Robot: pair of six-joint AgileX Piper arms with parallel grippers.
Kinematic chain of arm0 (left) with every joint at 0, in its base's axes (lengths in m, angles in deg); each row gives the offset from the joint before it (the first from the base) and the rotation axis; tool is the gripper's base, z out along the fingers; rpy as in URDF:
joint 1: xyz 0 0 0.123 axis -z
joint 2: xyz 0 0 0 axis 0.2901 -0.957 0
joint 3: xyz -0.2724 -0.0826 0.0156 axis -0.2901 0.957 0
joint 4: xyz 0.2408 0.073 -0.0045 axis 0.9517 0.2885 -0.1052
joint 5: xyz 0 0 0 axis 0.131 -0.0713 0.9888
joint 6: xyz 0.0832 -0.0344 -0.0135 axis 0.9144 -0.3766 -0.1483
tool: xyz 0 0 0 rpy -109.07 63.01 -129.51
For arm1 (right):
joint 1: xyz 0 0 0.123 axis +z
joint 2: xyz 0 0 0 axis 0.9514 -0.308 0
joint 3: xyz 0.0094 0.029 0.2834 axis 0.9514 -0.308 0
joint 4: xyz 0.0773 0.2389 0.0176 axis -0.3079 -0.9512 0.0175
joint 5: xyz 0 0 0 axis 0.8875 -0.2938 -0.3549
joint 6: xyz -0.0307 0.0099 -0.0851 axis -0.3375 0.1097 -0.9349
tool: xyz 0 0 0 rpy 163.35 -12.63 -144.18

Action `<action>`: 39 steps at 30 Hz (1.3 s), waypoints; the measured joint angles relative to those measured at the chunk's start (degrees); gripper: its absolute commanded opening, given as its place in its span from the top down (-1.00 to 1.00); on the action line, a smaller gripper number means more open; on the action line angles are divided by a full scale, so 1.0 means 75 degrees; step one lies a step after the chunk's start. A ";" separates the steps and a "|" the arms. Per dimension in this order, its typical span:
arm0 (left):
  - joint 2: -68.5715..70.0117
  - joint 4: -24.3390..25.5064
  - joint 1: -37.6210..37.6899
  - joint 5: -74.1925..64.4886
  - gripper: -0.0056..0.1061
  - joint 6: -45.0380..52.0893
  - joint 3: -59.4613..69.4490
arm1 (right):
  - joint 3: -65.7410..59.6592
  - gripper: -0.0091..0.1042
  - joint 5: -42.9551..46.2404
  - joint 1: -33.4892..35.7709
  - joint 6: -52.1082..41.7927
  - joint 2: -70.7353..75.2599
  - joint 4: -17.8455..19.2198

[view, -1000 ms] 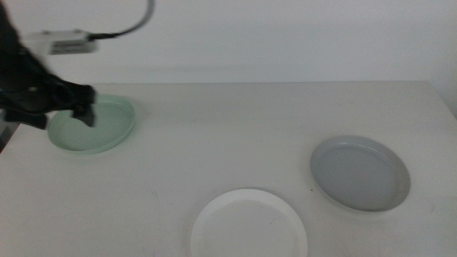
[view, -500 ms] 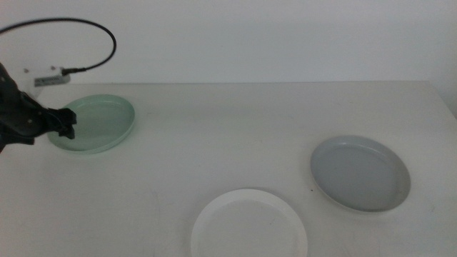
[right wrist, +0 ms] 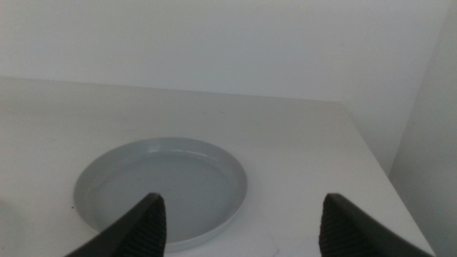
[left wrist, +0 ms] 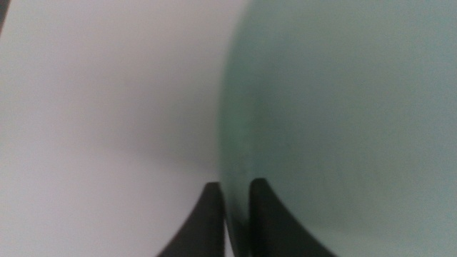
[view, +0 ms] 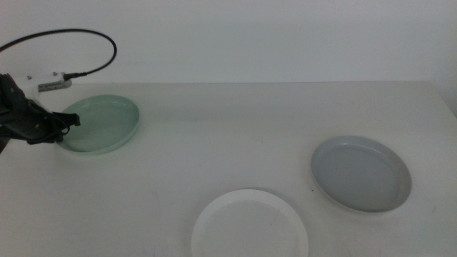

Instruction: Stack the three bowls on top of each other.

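At the left edge of the middle view, the left end effector (view: 71, 120) pinches the rim of the pale mint green bowl (view: 100, 123) — its two dark jaws nearly together on the edge. The grey bowl (view: 360, 173) lies at right on the bench (view: 228, 128), the white bowl (view: 249, 223) at bottom centre — all well apart. The right end effector (right wrist: 243, 221) hangs half open, facing the grey bowl.

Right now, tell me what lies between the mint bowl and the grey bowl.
Only bare table, as the middle view shows; the mint bowl and grey bowl sit far apart.
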 measured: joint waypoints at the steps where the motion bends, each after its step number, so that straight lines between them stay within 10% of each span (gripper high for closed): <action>1: 0.0010 -0.0048 0.0000 0.0000 0.90 -0.0071 -0.0034 | 0.0000 -0.12 0.0000 0.0000 0.0000 0.0000 0.0000; 21: 0.5401 -0.1555 0.1705 -0.1524 0.90 0.0411 0.2941 | 0.0000 -0.12 0.0000 0.0000 0.0000 0.0000 0.0000; 39: 0.4912 -0.2287 0.5334 0.0005 0.90 0.0435 0.4625 | 0.0000 -0.12 0.0000 0.0000 0.0000 0.0000 0.0000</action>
